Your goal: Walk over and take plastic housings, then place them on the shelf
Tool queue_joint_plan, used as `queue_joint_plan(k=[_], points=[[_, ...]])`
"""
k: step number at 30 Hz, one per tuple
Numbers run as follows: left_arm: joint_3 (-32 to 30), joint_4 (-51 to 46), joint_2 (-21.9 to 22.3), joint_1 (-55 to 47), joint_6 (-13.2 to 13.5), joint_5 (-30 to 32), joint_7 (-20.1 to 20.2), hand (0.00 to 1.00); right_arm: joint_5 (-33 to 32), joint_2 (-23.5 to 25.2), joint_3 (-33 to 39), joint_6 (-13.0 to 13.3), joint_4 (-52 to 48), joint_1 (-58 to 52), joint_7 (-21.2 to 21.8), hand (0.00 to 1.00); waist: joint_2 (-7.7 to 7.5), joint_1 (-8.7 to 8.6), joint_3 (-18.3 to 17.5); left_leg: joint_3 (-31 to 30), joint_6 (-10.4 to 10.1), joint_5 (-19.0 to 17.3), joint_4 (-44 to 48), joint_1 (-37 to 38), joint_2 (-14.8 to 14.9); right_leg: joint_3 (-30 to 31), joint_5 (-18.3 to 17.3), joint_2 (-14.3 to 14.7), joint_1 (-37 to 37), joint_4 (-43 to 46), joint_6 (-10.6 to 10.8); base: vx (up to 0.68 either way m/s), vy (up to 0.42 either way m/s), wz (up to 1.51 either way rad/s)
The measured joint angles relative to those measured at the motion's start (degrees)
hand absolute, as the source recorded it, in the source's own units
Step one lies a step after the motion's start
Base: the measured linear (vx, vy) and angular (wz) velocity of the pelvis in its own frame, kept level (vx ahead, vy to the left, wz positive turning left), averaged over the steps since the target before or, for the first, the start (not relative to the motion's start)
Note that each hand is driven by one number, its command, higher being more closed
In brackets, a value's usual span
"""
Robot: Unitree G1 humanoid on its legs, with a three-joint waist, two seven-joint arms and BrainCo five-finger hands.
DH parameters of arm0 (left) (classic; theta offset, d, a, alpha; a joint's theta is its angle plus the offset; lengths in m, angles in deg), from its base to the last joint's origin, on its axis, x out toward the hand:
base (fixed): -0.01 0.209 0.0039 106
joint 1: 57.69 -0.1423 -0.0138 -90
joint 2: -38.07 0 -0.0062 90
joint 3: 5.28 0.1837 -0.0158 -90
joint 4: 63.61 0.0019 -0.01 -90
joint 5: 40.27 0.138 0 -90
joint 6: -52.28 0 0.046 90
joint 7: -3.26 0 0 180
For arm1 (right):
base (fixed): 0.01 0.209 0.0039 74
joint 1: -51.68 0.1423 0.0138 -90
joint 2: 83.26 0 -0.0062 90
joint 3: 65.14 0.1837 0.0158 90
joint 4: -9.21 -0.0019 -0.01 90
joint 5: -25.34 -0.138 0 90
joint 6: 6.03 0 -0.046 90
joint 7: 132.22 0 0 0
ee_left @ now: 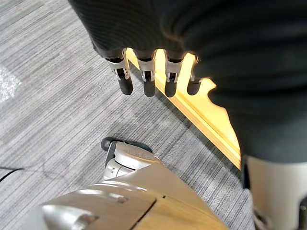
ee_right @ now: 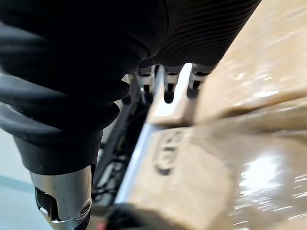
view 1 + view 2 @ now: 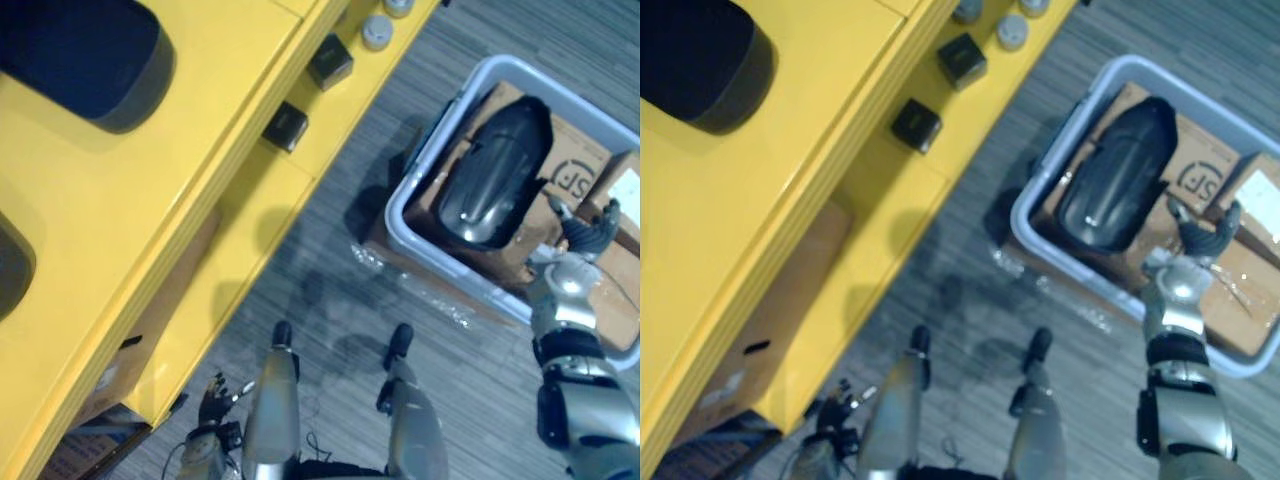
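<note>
Left eye view: my right hand point(image 3: 588, 228) is above the grey bin point(image 3: 398, 210), just beside the black plastic housing point(image 3: 495, 170).
I see this housing lying in the bin on top of cardboard boxes point(image 3: 590, 160), and the bin stands on a plastic-wrapped cardboard box, apart from the yellow shelf point(image 3: 200, 150). The right hand's fingers are spread and loose, and they grip nothing. My left hand point(image 1: 148, 81) hangs low near the bottom edge of the shelf, its fingers straight and empty. Another dark housing point(image 3: 90, 60) lies on the shelf top, and two small black boxes point(image 3: 287, 126) sit on a lower level.
</note>
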Motion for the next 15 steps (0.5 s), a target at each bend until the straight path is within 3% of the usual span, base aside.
queue_joint_plan(k=[6, 10, 15], points=[[1.6, 0.9, 0.2, 0.0, 0.3, -1.1, 0.3, 0.00, 0.3, -3.7, -1.2, -0.9, 3.3, 3.7, 1.2, 0.00, 1.30, 0.21, 0.5, -0.3, -0.1, 0.9, 0.3, -1.9, -0.4, 0.0, -0.5, -0.5, -2.4, 1.7, 0.3, -0.06, 0.002, 0.02], [2.3, 1.5, 0.9, 0.1, 0.5, -2.3, 0.8, 0.00, 2.3, -6.5, -2.6, -1.7, 4.6, 6.2, 4.5, 0.00, 3.31, 0.10, 0.9, -1.2, -0.1, 1.7, 0.1, -3.5, -0.9, -0.6, -0.6, -1.1, -3.9, 2.7, 0.4, -0.02, 0.003, 0.09], [2.4, 2.4, 1.3, 0.1, 1.8, -2.4, 1.5, 0.00, 4.4, -7.3, -4.7, -1.4, 4.9, 7.5, 4.5, 0.00, 3.71, 0.08, 0.9, -1.7, -0.1, 2.3, -0.1, -4.3, -1.3, -1.2, -0.7, -1.4, -4.6, 3.1, 0.5, -0.02, 0.001, 0.09]])
